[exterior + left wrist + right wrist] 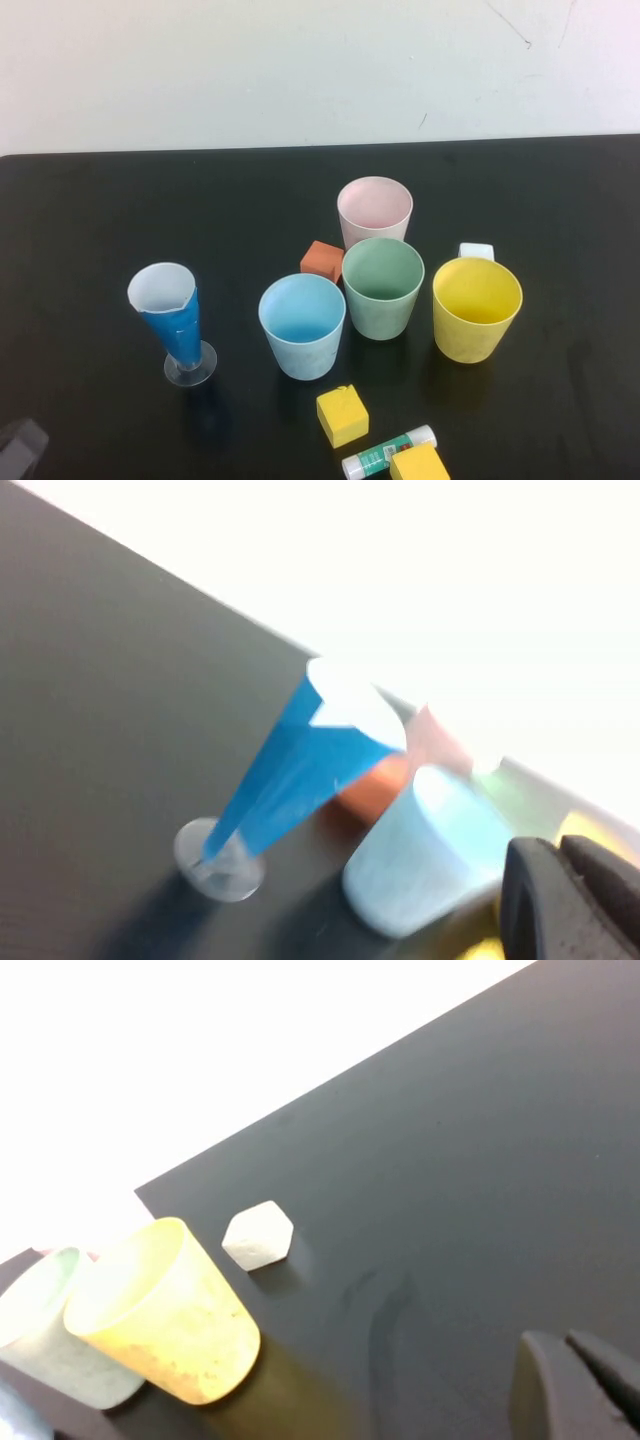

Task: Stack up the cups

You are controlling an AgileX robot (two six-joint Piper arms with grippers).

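Observation:
Four cups stand upright and apart on the black table: pink (374,210) at the back, green (383,287) in front of it, light blue (302,325) to the left, yellow (476,308) to the right. My left gripper (560,848) is shut and empty, low at the near left corner (20,445), with the blue cup (425,850) ahead of it. My right gripper (566,1338) is shut and empty, out of the high view, off to the right of the yellow cup (165,1315) and green cup (50,1330).
A tall blue-and-white cone glass (175,320) stands left of the blue cup. An orange-red cube (322,260) and a white cube (476,251) lie among the cups. A yellow cube (342,415), a glue stick (388,452) and another yellow cube (418,465) lie near the front edge.

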